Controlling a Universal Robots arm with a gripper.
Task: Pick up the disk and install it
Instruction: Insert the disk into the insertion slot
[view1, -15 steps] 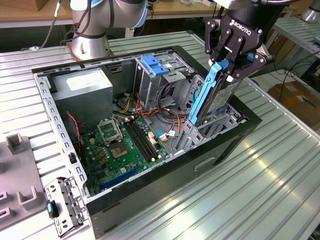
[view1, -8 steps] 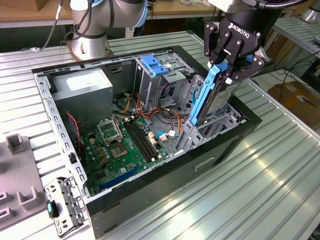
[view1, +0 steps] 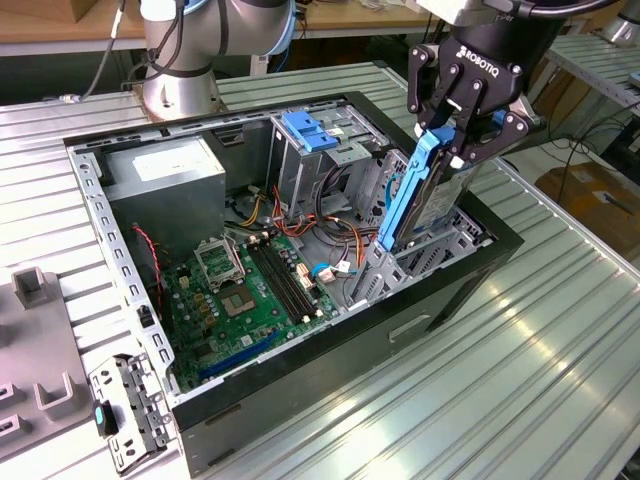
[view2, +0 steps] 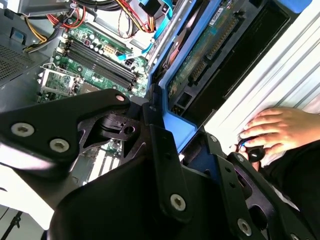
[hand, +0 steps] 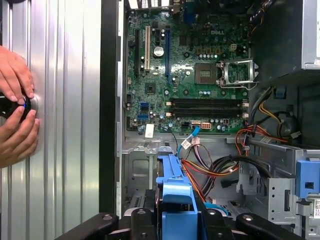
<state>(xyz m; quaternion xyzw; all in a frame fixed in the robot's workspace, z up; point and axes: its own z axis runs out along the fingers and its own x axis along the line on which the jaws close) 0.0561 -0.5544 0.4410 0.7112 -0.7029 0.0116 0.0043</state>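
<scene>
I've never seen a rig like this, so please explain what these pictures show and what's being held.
This is a robot arm working over an open computer case on a ribbed metal table. The exterior view comes from a camera off the arm; both wrist views come from cameras riding on the arm, looking into the case. The black tool at its end is partly open around the disk, a hard drive with blue rails, held tilted over the case. Inside lies a green motherboard. In the first wrist view, a person's hands touch a black knob on the table.
</scene>
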